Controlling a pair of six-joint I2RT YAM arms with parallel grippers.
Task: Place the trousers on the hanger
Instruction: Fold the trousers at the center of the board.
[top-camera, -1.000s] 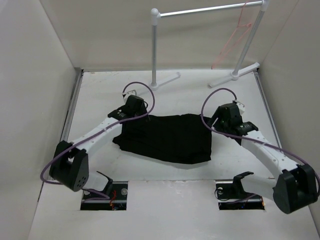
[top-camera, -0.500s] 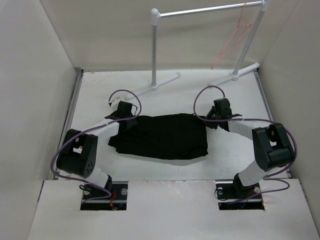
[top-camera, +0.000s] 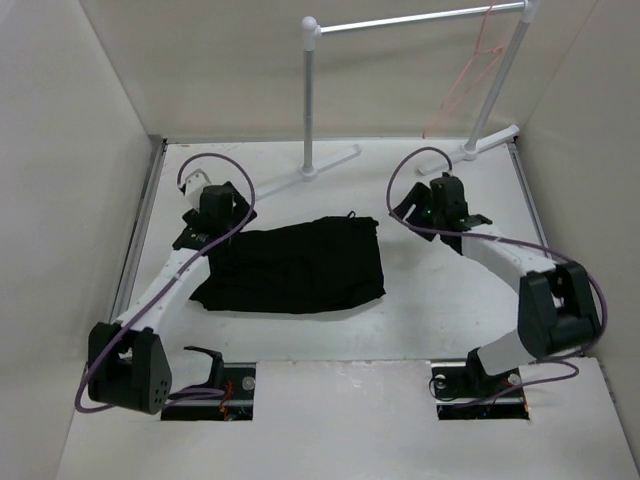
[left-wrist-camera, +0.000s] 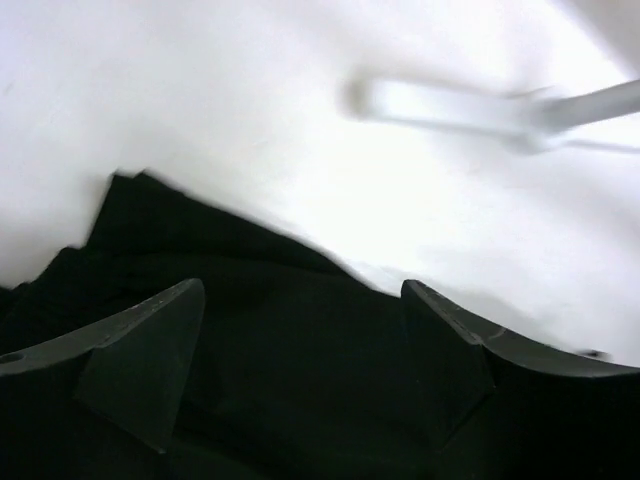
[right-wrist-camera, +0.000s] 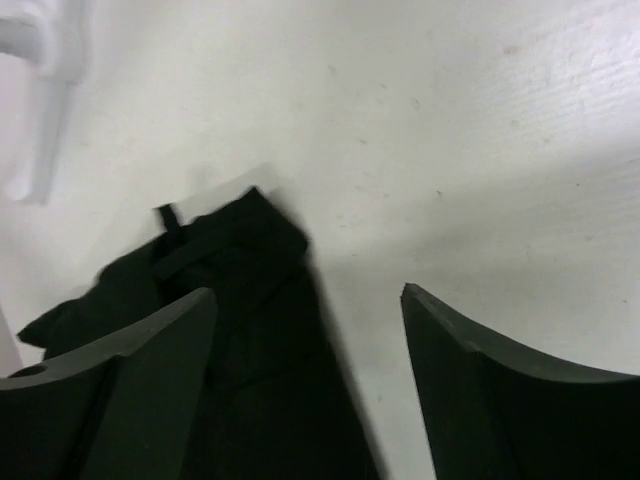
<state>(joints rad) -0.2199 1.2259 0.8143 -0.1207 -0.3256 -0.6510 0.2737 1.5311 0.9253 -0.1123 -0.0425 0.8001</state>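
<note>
Your left gripper (left-wrist-camera: 300, 300) sits fingers apart over the trousers (top-camera: 295, 265), right gripper (right-wrist-camera: 308, 300) likewise spread just off their edge, hanger (top-camera: 462, 88) on the rack (top-camera: 420, 20).

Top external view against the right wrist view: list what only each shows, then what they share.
Only top external: the hanger hanging on the rack, the left end effector at the trousers' far-left corner, and the whole garment's outline. Only right wrist: a close-up of the cloth's edge. Both: the right end effector with fingers spread wide, the trousers, the white table and part of the rack's white base.
</note>
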